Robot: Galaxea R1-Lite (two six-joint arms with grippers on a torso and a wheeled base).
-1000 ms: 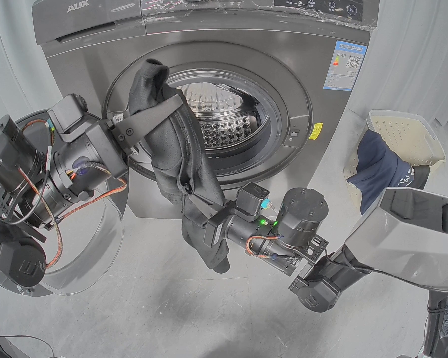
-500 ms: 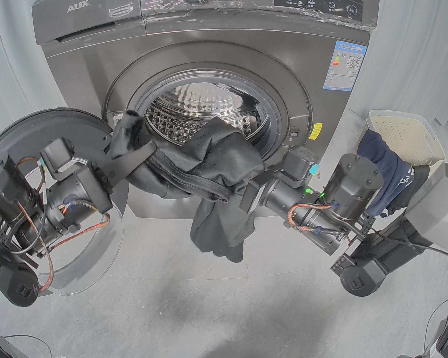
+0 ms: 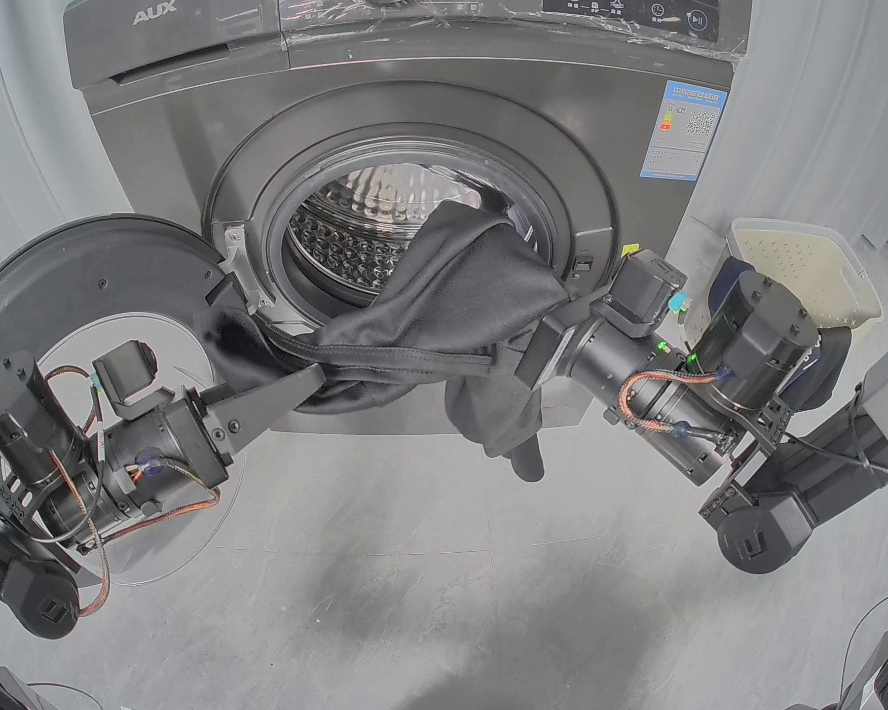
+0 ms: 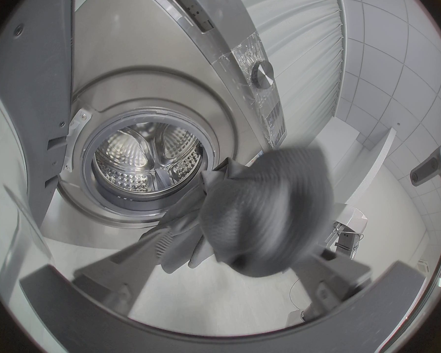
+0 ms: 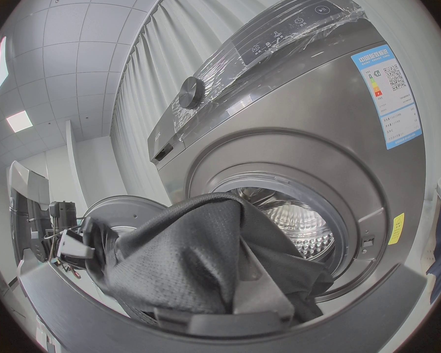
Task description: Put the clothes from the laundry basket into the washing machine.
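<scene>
1. Item in hand: one dark garment (image 3: 444, 288), a matte, fine-knit fabric with a stitched seam along its lower edge. It is stretched sideways in front of the washing machine (image 3: 168, 130), across the lower half of the door opening. One fold peaks over the right part of the opening. A loose tail hangs below my right hand (image 3: 535, 342), clear of the floor (image 3: 414, 564).

2. Hand state: my left hand (image 3: 301, 387) is letting go of one bunched end of the garment, low and just beside the open door (image 3: 99, 268). My right hand pinches the other end at the opening's right edge, with cloth draped over its fingers.

3. Step: loading. I judge the garment is at the mouth and not yet inside the drum (image 3: 365, 219). I cannot tell whether it touches the door seal.

4. Next move: take hold of the garment again with my left hand, nearer my right hand. The tail should be fed in too, or it may trail over the sill. The fabric is limp and will sag wherever it is not held.

5. Surroundings: the drum is bright perforated steel with raised ribs. The cabinet is smooth grey metal, and its control panel is wrapped in clear film. The door is round and dark-rimmed with a clear bowl. To my right stands the pale, perforated plastic laundry basket (image 3: 809, 258), with a navy garment (image 3: 718, 286) over its rim.
</scene>
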